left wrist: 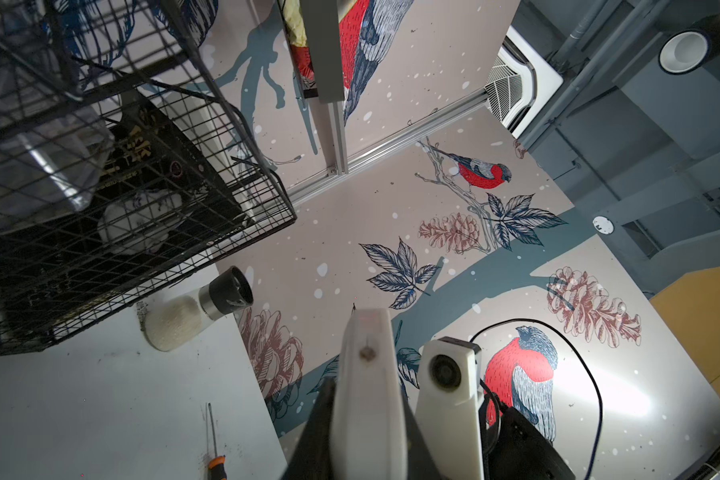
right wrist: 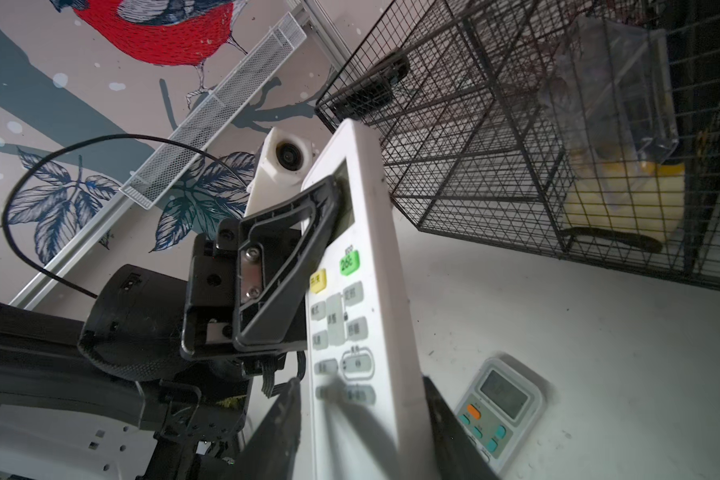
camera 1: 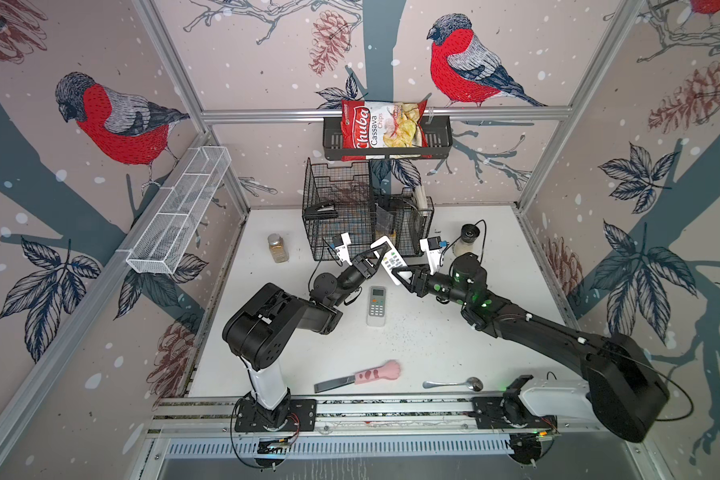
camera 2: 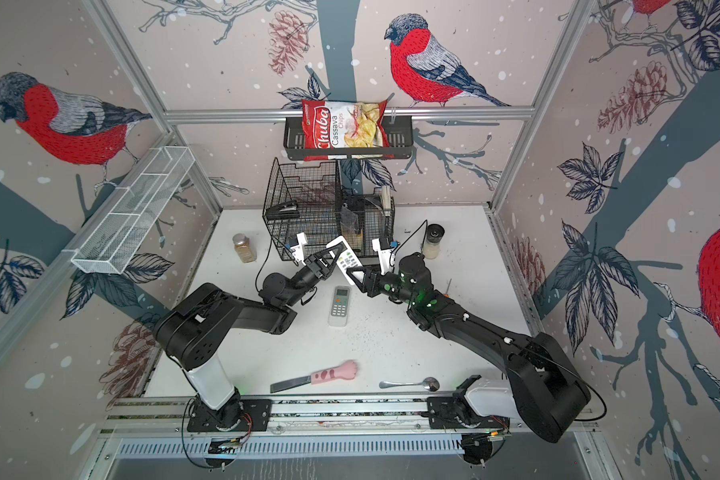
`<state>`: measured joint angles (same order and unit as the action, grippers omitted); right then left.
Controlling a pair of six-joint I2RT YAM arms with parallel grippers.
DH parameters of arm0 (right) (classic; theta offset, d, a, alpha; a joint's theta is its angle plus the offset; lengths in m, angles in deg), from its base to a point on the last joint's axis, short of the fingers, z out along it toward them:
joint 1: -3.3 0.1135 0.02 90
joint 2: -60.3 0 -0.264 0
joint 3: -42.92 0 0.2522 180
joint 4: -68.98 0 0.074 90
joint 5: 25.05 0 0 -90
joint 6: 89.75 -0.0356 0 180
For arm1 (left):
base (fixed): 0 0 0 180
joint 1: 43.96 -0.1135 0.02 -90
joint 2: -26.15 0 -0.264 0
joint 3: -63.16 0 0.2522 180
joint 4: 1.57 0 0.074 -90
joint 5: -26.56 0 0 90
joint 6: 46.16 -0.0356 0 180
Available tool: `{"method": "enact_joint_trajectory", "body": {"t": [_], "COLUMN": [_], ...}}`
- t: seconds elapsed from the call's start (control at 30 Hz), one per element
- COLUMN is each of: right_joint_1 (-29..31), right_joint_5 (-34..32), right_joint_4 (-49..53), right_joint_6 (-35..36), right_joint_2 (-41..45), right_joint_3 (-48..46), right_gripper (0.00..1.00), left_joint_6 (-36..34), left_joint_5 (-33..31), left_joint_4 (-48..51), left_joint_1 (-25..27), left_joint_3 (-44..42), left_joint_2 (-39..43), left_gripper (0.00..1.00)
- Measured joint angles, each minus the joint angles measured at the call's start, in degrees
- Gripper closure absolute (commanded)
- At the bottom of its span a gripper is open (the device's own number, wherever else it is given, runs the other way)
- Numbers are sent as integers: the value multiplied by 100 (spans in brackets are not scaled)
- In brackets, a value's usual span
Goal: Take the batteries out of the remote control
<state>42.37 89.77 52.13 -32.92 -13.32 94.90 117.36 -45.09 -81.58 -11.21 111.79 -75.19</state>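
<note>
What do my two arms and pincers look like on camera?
The left arm and right arm are matte black, each with a white base link. The left pincer and right pincer have black triangular open-frame fingers, white wrist camera housings, thin black cables. Green lights glow on the right arm.

The left arm [camera 1: 267, 320] and right arm [camera 1: 558, 336] are wearing matte black shells with rounded joint housings. Each is growing out of a white lower segment [camera 1: 267, 384] bolted to a black base plate [camera 1: 275, 415] on the aluminium rail [camera 1: 391, 409] along the tabletop's near edge. Green lights [camera 1: 484, 304] are glowing on the right arm. White camera housings [right wrist: 285, 160] with round lenses are capping both wrists, thin black cables [right wrist: 134, 134] looping off them. The left gripper [camera 1: 381, 252] is showing a black triangular open-frame finger [right wrist: 296, 266], two silver screws [right wrist: 252, 252] pinning its metal plate [right wrist: 252, 272].
</note>
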Motion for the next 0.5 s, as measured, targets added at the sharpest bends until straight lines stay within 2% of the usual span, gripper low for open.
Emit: {"method": "enact_joint_trajectory", "body": {"t": [0.27, 0.5], "right_joint_1": [-57, -76], "right_joint_5": [363, 610], "right_joint_4": [-490, -894], "right_joint_6": [-31, -149], "right_joint_2": [-50, -162], "right_joint_3": [-22, -22], "right_gripper": [52, 59], "left_joint_6": [-2, 4], "left_joint_5": [96, 118], "left_joint_4": [55, 68], "left_joint_1": [9, 15], "left_joint_3": [72, 87], "left_joint_2": [201, 352], "left_gripper": [100, 100]}}
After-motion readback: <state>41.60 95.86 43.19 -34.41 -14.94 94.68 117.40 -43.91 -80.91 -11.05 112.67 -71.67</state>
